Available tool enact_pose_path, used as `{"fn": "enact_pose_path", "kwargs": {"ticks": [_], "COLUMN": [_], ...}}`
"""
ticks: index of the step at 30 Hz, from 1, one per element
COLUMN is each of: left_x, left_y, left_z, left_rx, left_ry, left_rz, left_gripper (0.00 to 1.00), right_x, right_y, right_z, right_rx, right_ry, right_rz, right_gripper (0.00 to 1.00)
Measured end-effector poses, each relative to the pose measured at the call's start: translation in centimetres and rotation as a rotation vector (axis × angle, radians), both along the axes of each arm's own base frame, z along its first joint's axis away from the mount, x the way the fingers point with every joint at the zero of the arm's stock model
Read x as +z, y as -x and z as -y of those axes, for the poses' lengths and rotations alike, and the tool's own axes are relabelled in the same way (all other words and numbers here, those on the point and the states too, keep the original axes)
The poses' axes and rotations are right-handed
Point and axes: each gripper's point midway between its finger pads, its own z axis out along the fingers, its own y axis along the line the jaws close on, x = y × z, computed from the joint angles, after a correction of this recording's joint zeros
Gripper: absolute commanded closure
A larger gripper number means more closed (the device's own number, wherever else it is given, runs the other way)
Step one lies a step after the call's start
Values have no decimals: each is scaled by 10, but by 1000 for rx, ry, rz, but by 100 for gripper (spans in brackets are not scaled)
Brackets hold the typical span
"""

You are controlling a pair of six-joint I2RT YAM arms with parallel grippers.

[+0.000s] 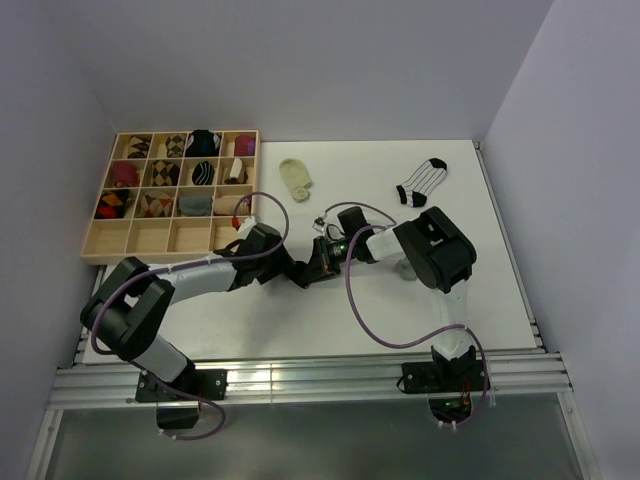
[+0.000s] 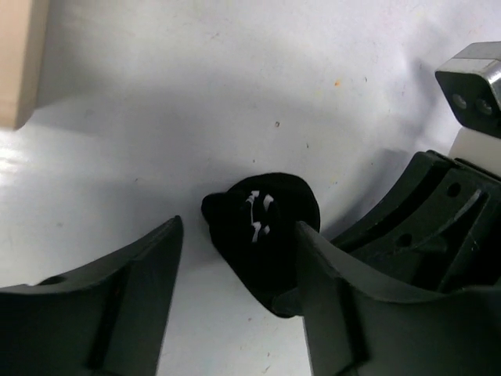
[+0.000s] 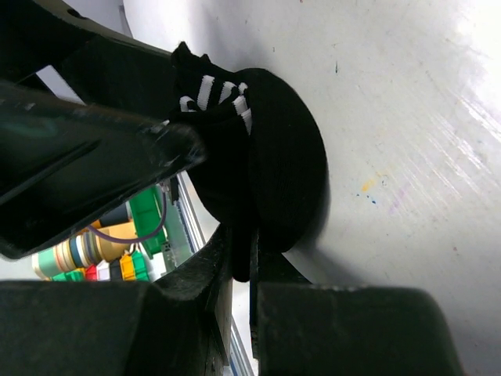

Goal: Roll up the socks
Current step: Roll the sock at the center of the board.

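Right jaws: clenched on edge of black sock (image 3: 282, 157), white bands showing. Left jaws: released, standing apart astride same sock; one finger against it, other clear. Sock bunched, resting on counter (image 1: 480, 300) near centre. Cream sock (image 1: 296, 179) and white striped sock (image 1: 422, 182) lie flat toward far edge, well apart. Wooden tray (image 1: 150, 254) at far left corner, rolled socks in several compartments.

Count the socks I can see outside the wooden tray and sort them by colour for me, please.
Pale cream soft ankle sock: 1
White ankle sock with thin black stripes: 1
Black bunched-up sock with white bands: 1
Grey sock partly hidden under the right arm: 1
Total: 4
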Motion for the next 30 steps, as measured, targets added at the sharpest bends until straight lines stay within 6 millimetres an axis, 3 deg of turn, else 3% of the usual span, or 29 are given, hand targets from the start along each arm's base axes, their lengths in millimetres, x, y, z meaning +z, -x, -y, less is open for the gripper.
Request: {"fn": "enact_pose_path", "kwargs": {"ticks": [3, 8, 9, 12, 18, 22, 24, 30], "left_x": [-3, -8, -8, -7, -6, -7, -7, -8], "left_y": [-5, -7, -8, -11, -12, -14, -16, -19], "left_z": [4, 6, 7, 12, 18, 22, 26, 36], "left_rx": [3, 5, 4, -10, -68, -129, -163, -243], "left_ry": [-2, -6, -7, -13, -49, -81, -93, -113], "left_rz": [-6, -23, -24, -32, -57, -67, -70, -86], "left_gripper": [47, 74, 81, 88, 92, 92, 92, 92], "right_x": [0, 0, 1, 4, 26, 54, 66, 61], "right_y": [0, -1, -2, -4, -5, -7, 1, 11], "right_z": [0, 1, 1, 5, 16, 18, 9, 0], "right_rx": [-1, -10, -17, -47, -129, -188, -189, -172], "right_ry": [2, 13, 19, 60, 201, 291, 325, 475], "right_rz": [-2, 10, 21, 88, 386, 669, 814, 1049], "right_gripper": [96, 91, 86, 70, 53, 49, 47, 47]}}
